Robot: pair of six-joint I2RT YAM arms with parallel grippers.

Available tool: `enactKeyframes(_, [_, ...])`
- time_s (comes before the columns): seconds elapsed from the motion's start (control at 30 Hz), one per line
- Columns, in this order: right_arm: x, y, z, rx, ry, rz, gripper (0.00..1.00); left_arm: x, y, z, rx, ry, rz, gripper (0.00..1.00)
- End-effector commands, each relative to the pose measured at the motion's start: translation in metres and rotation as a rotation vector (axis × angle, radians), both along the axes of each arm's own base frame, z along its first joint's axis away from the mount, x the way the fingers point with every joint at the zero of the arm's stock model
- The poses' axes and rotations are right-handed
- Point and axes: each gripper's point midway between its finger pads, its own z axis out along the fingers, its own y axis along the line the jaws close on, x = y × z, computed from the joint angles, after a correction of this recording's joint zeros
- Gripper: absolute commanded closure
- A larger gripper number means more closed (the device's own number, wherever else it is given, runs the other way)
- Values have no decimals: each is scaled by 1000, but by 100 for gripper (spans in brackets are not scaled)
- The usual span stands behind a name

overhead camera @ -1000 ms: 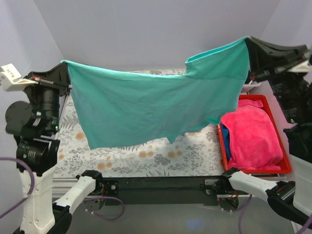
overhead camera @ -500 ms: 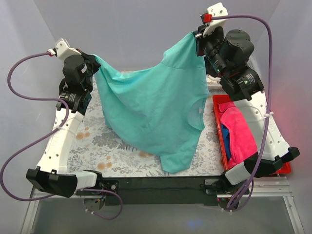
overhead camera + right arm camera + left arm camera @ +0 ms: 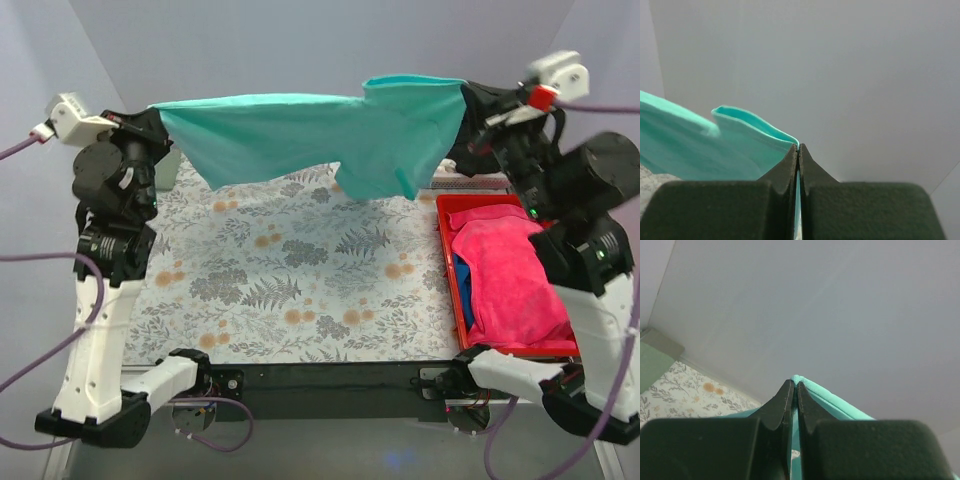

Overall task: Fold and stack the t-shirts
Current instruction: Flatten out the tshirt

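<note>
Teal t-shirt (image 3: pixel 330 135) now stretched midair from 10 to 2 o'clock, off the surface (image 3: pixel 300 290), no longer sagging like half a second ago; I see left gripper (image 3: pixel 794 386) and right gripper (image 3: pixel 798 149) jaws each clamped on an edge, so it looks ready to lay flat.

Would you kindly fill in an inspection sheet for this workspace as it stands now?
Surface: patterned table cover, lying flat.
Job's things: teal tee, held in the air between both grippers and stretched taut above the far part of the cover.
Clutter: red bin at the right edge, holding pink cloth with blue cloth beside it.
Grippers: left gripper and right gripper, each shut on an edge of the tee.
Cables: purple cables run off both arms, apart from the tee.
Surroundings: plain grey walls; a grey-green block at the far left corner.
</note>
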Motion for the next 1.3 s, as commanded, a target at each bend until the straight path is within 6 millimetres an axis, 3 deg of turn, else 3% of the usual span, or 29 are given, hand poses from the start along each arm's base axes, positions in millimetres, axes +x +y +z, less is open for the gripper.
enactKeyframes(0.0, [-46,-17,14,30,-103,57,99,-45,10,16,-16,-50,2,100])
enactKeyframes(0.03, [-52,-19,13,31,-109,68,99,-51,12,11,-15,-41,4,100])
enactKeyframes(0.07, [-58,-20,10,29,-104,78,99,-67,16,19,-18,-71,9,100])
enactKeyframes(0.13, [-78,-25,17,33,-132,110,99,-79,20,24,-13,-78,18,100])
enactKeyframes(0.17, [-83,-27,18,33,-132,123,99,-92,23,37,-14,-112,18,100])
enactKeyframes(0.3, [-119,-31,34,38,-189,201,99,-113,27,67,4,-173,23,100])
enactKeyframes(0.47, [-130,-35,46,60,-238,215,99,-109,27,76,25,-179,28,100])
enactKeyframes(0.57, [-116,-28,55,53,-249,206,99,-87,23,67,33,-147,32,100])
enactKeyframes(0.6, [-98,-19,51,42,-222,195,99,-80,23,62,34,-132,35,100])
enactKeyframes(0.63, [-88,-13,48,35,-207,192,99,-63,20,48,38,-96,38,100])
enactKeyframes(0.7, [-50,7,25,10,-142,176,99,-44,17,26,30,-46,43,100])
enactKeyframes(0.77, [-15,19,-4,1,-70,134,99,-14,16,-21,27,52,71,100])
enactKeyframes(0.8, [17,34,-39,-22,-1,109,99,-5,15,-37,-1,79,80,100])
enactKeyframes(0.83, [36,42,-61,-35,44,93,99,5,16,-56,-17,107,94,100])
enactKeyframes(0.87, [51,51,-83,-42,92,88,99,21,18,-96,-19,193,131,100])
enactKeyframes(0.9, [81,64,-124,-68,158,69,99,29,18,-119,-73,223,153,100])
enactKeyframes(0.93, [94,70,-149,-86,204,60,99,35,19,-139,-96,254,171,100])
enactKeyframes(0.97, [107,77,-163,-84,219,59,99,40,24,-177,-106,324,221,100])
enactKeyframes(1.0, [131,86,-199,-98,283,53,99,49,22,-205,-167,361,246,100])
enactKeyframes(1.03, [144,91,-219,-97,310,55,99,53,24,-221,-185,378,270,100])
enactKeyframes(1.07, [156,95,-234,-98,337,56,99,53,31,-250,-192,421,329,100])
enactKeyframes(1.1, [179,99,-272,-114,410,40,99,62,31,-279,-205,470,364,100])
enactKeyframes(1.17, [205,103,-292,-108,432,31,99,73,35,-312,-214,522,410,100])
enactKeyframes(1.2, [226,105,-333,-120,507,31,99,82,36,-341,-202,584,435,100])
enactKeyframes(1.23, [238,107,-345,-120,526,31,99,89,37,-356,-223,603,454,100])
enactKeyframes(1.27, [259,115,-371,-127,561,37,99,95,41,-369,-224,625,480,100])
